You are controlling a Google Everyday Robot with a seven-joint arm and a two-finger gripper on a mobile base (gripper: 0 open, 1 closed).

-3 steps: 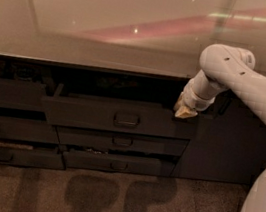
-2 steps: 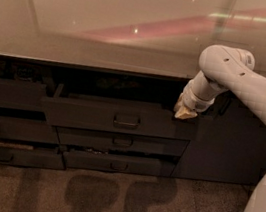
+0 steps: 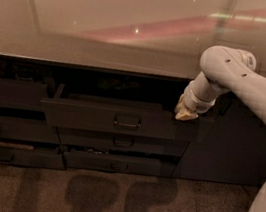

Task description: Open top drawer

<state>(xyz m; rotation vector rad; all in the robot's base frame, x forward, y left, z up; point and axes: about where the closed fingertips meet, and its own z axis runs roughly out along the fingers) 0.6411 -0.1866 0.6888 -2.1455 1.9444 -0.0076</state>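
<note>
Top drawer (image 3: 105, 118) stands partly out beneath the pale tabletop (image 3: 107, 48), loop handle (image 3: 127, 122) at the centre of its front. Gripper (image 3: 186, 113) points down at the drawer's upper right corner; open or closed, cannot tell. Narrower drawers (image 3: 122, 141) below.

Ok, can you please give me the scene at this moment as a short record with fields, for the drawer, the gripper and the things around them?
top drawer: pulled partway out, its front forward of the drawers below
handle: centre of the front, nothing holds it
gripper: at the drawer's right end, by the top edge; whether it touches cannot be told
arm: white, reaches in from the right
lower drawers: under the top drawer, set further back
counter: pale, above the drawers
</note>
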